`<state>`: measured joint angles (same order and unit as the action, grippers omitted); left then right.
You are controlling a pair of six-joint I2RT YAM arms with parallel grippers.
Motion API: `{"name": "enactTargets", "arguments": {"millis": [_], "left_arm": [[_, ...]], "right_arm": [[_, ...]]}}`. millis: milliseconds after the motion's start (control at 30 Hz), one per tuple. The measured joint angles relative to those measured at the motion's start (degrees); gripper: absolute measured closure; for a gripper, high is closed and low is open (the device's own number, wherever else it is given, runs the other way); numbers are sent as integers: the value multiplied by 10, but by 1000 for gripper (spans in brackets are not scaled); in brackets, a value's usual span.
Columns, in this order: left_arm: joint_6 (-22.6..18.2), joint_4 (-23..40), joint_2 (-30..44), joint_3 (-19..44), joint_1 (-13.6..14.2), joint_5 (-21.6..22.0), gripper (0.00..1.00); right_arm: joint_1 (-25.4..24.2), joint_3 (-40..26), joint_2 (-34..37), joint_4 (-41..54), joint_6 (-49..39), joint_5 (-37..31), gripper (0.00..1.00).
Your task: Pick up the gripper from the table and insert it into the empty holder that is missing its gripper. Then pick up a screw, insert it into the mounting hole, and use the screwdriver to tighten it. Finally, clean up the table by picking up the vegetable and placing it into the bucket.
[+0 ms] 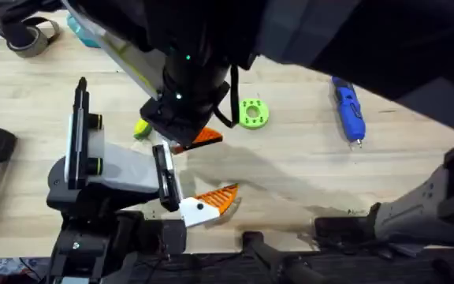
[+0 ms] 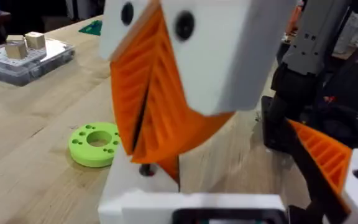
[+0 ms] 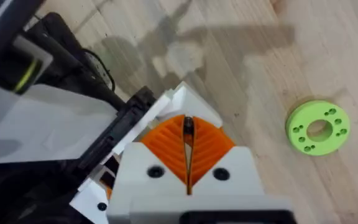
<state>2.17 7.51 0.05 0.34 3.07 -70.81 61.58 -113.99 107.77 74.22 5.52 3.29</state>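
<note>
Two grippers work close together near the middle of the table. The right gripper [image 1: 194, 139] hangs from its dark arm, pointing down at the wood just beside the robot hand assembly [image 1: 101, 170]. In its wrist view the orange ribbed pads [image 3: 211, 147] are pressed together along one seam, with a small dark spot at the seam's tip that is too small to identify. An orange wedge [image 1: 206, 137] shows at that tip from overhead. I cannot tell whether it is the loose finger or the gripper's own pad. The left gripper [image 2: 185, 202] sits directly facing those closed orange pads, and its own fingers are spread. The assembly stands toward the table's near-left corner. Part of the left arm's wrist, a slim black bar, stands upright on the outer side. The second bar [image 1: 164, 177] carries a white block with an orange finger [image 1: 211, 203] that points toward the table's right edge. The vegetable [image 1: 142, 128], yellow with a green end, lies on the wood just left of the right gripper. A green disc with holes [image 1: 252, 113] lies just to the gripper's right, and a blue screwdriver [image 1: 348, 109] lies well apart, toward the far-right corner.
</note>
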Motion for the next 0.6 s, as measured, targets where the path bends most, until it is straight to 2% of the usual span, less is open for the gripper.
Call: {"name": "enactTargets", "arguments": {"millis": [600], "left_arm": [[0,0,0,0,0,0,13]], "right_arm": [[0,-1,0,7,0,0,995]]}}
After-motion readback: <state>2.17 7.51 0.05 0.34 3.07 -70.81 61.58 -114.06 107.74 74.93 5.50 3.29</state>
